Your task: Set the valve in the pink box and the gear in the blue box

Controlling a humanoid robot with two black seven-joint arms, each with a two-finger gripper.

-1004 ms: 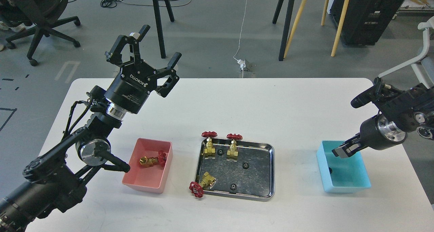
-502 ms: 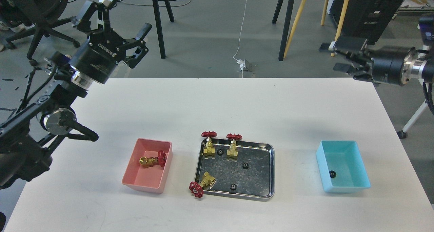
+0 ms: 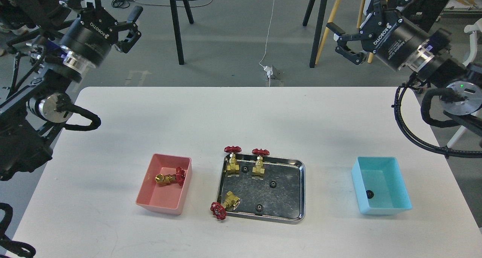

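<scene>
**Above the far corners, both arms pull clear after one valve and one gear are boxed**

Above the far left corner of the tabletop (image 3: pixel 150 111), the left gripper (image 3: pixel 111 9) now hangs high with its fingers spread wide and nothing between them. A second ago it stood lower and nearer, just beyond the pink box (image 3: pixel 164 189); since then it has swung up and out to the left. On the far right, the right gripper (image 3: pixel 348 32) has made the bigger move: a second ago its fingers were above the blue box (image 3: pixel 381 185), and now it sits high past the far right edge, fingers apart and empty.

What they leave behind tells the story. One valve (image 3: pixel 169 178) lies on its side in the pink box, red wheel toward the right wall. One gear (image 3: pixel 369 193) rests on the floor of the blue box, near its left wall. Neither has shifted over the last second.

On the steel tray (image 3: pixel 297 190) between the two boxes, the rest is unmoved: two valves standing upright at the far left end (image 3: pixel 232 161) (image 3: pixel 260 162), a third valve tipped over at the near left corner (image 3: pixel 223 206) with its wheel hanging over the tray's rim, and three small gears scattered on the tray floor (image 3: pixel 245 169) (image 3: pixel 272 183) (image 3: pixel 258 208).

By my reading, one round of the task is finished, with both drops made and both arms retreated. If every part must be sorted, three valves and three gears remain. The tipped valve at the rim looks the most awkward next pick.
</scene>
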